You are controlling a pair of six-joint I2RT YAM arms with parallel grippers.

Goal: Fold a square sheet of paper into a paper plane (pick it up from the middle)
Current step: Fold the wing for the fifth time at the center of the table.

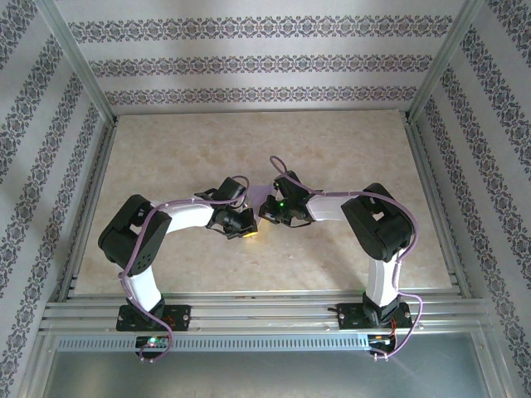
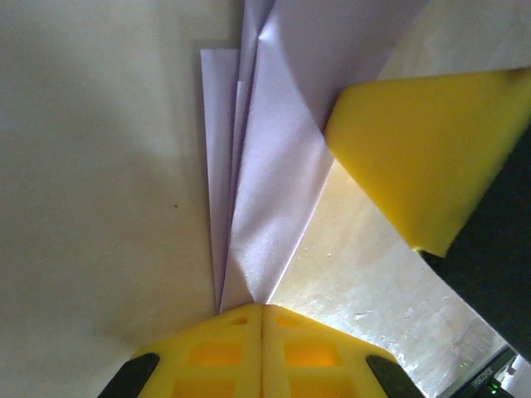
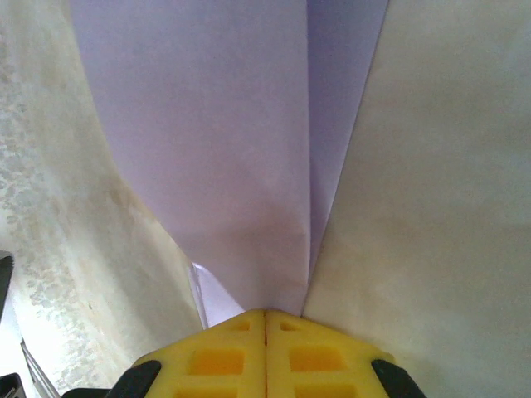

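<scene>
L claw: left claw (image 2: 262, 308) is pressing on the paper plane (image 2: 265, 207) at its narrow end.
R claw: right claw (image 3: 265, 313) is pressing down the plane's folded layers, jaws tight.
Plane: is stretching betw. both claws, mid bench (image 1: 249, 141).
In the way: R claw's yellow finger (image 2: 423, 149) is crowding just beside the paper.
Around: patterned walls (image 1: 265, 62) are ringing the bench.

Overhead rear view; close wrist views, both on paper plane (image 2: 274, 166)

Open table (image 1: 249, 141) beyond the centre, where left pincer (image 1: 247, 235) and right pincer (image 1: 269, 214) crowd the paper plane (image 2: 265, 166)
</scene>
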